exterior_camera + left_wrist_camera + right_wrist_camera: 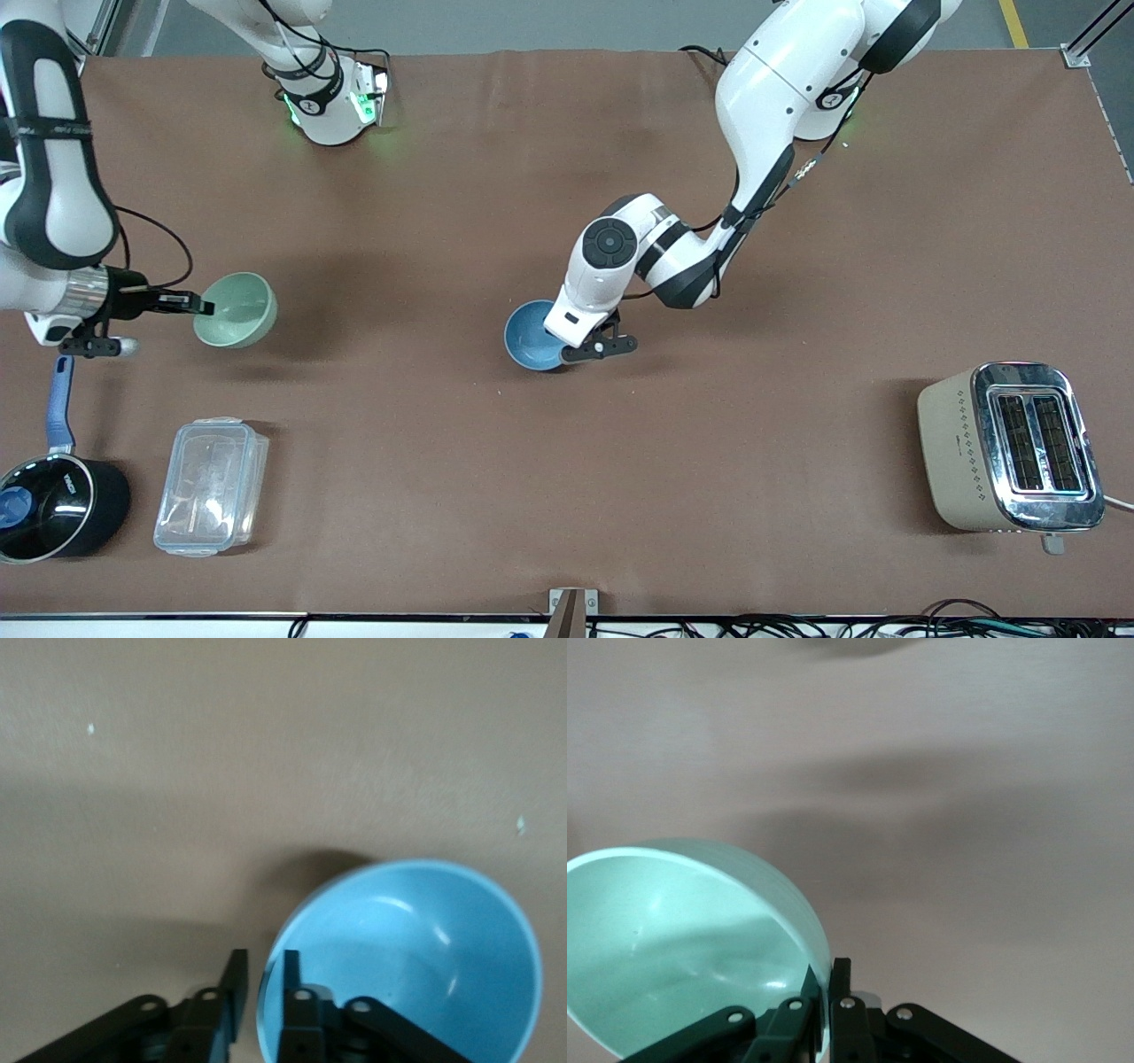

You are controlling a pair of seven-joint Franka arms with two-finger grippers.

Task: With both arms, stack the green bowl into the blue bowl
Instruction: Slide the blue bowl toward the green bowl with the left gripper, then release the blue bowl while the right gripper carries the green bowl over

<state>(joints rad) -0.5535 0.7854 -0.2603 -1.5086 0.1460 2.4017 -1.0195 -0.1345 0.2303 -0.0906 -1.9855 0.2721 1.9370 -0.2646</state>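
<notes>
The pale green bowl (237, 308) hangs tilted above the table near the right arm's end, with its shadow on the cloth below. My right gripper (205, 307) is shut on its rim. In the right wrist view the fingers (827, 967) pinch the green bowl's wall (682, 939). The blue bowl (530, 335) sits on the table near the middle. My left gripper (569, 342) is at its rim. In the left wrist view the left gripper (263, 958) straddles the blue bowl's rim (416, 948), one finger inside, one outside with a gap showing.
A black saucepan (55, 507) with a blue handle and a clear plastic container (211, 486) stand near the front camera at the right arm's end. A beige toaster (1010, 447) stands at the left arm's end. The brown cloth (709, 461) covers the table.
</notes>
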